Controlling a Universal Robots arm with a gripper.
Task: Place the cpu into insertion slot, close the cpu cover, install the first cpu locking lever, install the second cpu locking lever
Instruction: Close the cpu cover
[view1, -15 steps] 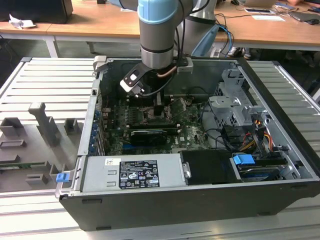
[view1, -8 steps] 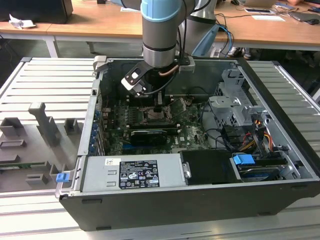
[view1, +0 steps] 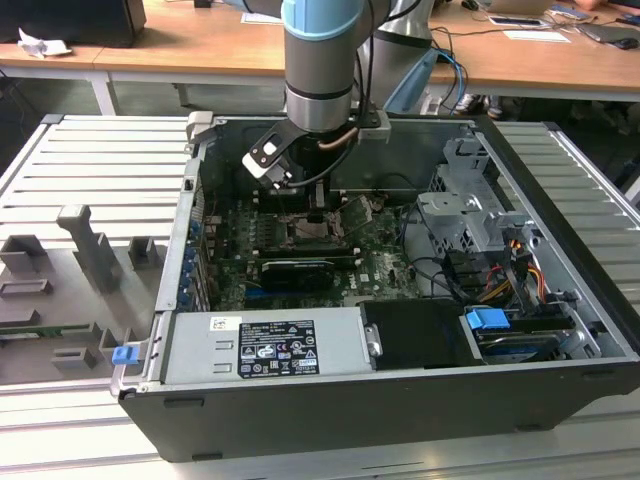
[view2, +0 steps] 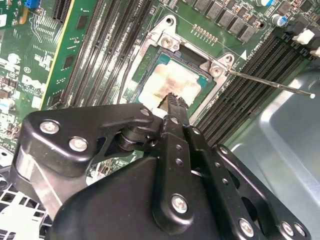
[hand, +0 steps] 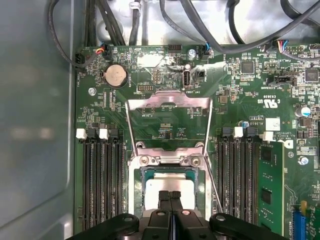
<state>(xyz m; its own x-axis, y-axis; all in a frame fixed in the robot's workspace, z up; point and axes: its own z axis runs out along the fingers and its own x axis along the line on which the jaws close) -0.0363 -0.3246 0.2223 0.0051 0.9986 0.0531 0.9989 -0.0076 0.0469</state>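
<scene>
Claw (hand: 170, 196) is down over the board, fingers pinched together with nothing visible between them. The tips sit right over the cpu (hand: 170, 181); touching or a hair above, can't tell from here. The cpu looks already dropped into the insertion slot (hand: 135, 192): flat, square to the rim, no corner riding up that I can see. Its top is pale matte metal, smeary and patchy across the middle, dull rather than mirror. The slot rim around it is stamped silver steel with a dark inside and round screw heads along the hinge edge. Just past the fingertips the cpu cover (hand: 167, 98) stands swung up on its hinge, so not closed. It's a thin bright sheet-metal frame with a big window cut-out, green board showing through. My read: the step in hand is a seat-check ahead of closing the cover. To do it well, keep any contact light, straight down and centred on the top, with no sideways drag, since the contacts underneath won't forgive a skewed chip. Beside the claw a thin locking lever (view2: 270, 83) sticks out free: springy round steel wire, unlatched. Flanking the slot on both sides are long black memory slots (hand: 100, 180), ribbed plastic with white clips. Further out: glossy green motherboard (hand: 240, 100), a coin cell (hand: 115, 75), then the grey sheet-metal case (view1: 300, 420).
</scene>
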